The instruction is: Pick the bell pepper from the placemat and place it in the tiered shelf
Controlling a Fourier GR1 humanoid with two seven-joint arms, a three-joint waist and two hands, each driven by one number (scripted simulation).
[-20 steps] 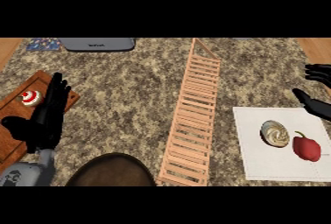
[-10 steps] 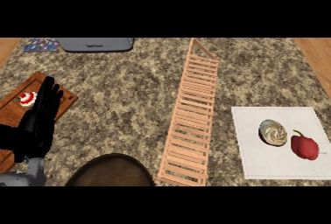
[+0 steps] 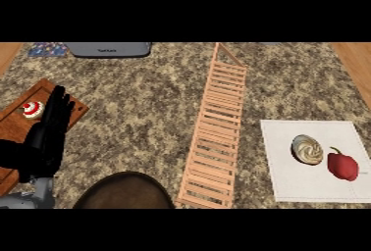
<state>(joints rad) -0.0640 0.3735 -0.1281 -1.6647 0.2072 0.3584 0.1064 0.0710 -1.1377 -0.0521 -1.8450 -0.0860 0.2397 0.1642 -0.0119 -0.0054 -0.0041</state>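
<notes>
At the lower left edge of the head view, the left robot hand (image 3: 49,132) rises from a grey forearm, its black fingers straight and held side by side, pointing away toward the far side of the table (image 3: 145,98). It holds nothing. The fingertips lie over the far right part of a wooden board (image 3: 22,112), beside a small red-and-white cake (image 3: 30,109) that sits on that board. The right robot hand shows nowhere.

A dark brown rounded shape (image 3: 123,191) sits at the near edge, just right of the forearm.

At the near right lies a white placemat (image 3: 290,186). On it rests the red bell pepper (image 3: 343,165), near the mat's right edge, its long axis running near to far and its thin stem pointing away. A cream swirled pastry (image 3: 307,149) lies just left of it.

The pale wooden tiered shelf (image 3: 215,132) stretches as a long slatted rack from the near middle toward the far edge, between hand and placemat.

Farthest off, a grey appliance (image 3: 109,49) stands beside a patterned cloth (image 3: 45,49).
</notes>
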